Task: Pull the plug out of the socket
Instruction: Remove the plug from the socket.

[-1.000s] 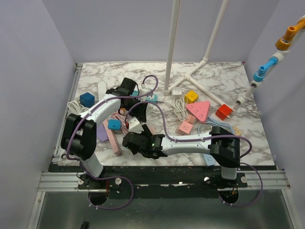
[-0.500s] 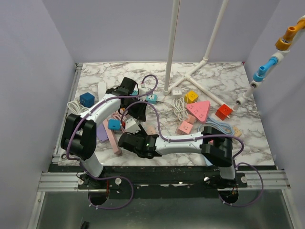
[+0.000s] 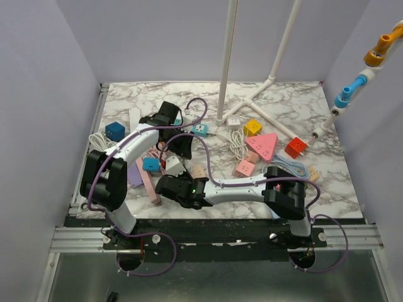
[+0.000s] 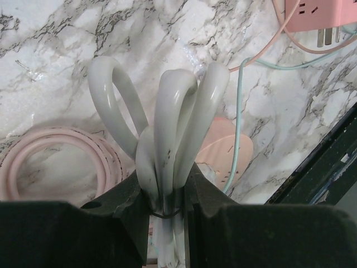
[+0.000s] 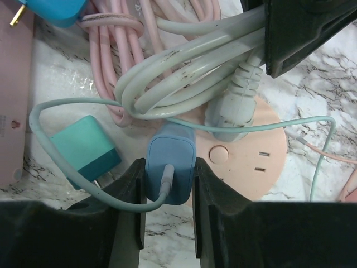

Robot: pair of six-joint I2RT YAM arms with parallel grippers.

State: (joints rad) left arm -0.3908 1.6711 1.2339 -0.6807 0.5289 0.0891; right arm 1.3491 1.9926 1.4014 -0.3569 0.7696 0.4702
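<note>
The right gripper [image 5: 169, 176] clamps the smooth blue plug [image 5: 170, 156] at the rim of the round pink socket [image 5: 245, 159], with cable coils crowding beyond. The left gripper [image 4: 167, 192] pinches looped white cable [image 4: 175, 123] over the socket on the marbled desk [image 4: 56, 67].

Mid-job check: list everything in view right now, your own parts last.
round socket: one, pink, front centre
blue plug: one, blue, at the round socket's edge
white plug: one, white, in the round socket
white cable bundle: one, white, over the socket
teal adapter: one, teal, beside the blue plug
pink cable coil: one, pink, beside the bundle
triangle socket: one, pink, right of centre
cubes: several, blue cube left, yellow, red, pink and white cubes right
pole stand: one, white, rear
left gripper: black, shut on the cable bundle
right gripper: black, shut on the blue plug
</note>
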